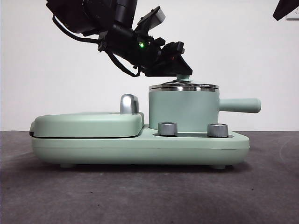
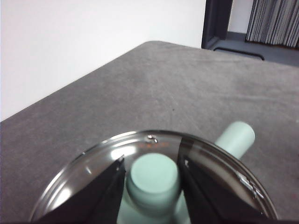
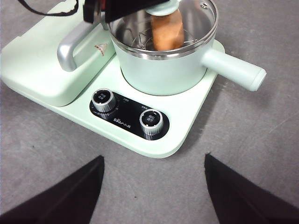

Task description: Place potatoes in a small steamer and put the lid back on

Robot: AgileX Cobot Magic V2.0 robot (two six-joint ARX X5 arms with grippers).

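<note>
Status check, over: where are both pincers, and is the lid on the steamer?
Left pincer astride lid knob. Lid on steamer, potato inside. Right pincer open, high, clear. Nothing in the way.

grey table (image 2: 154, 93), white wall (image 1: 56, 60) (plain), striped curtain (image 2: 275, 21)

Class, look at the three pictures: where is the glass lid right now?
The lid sits on the rim of the small steamer, covering the potato inside. The left gripper has its jaws on either side of the lid's knob.
</note>
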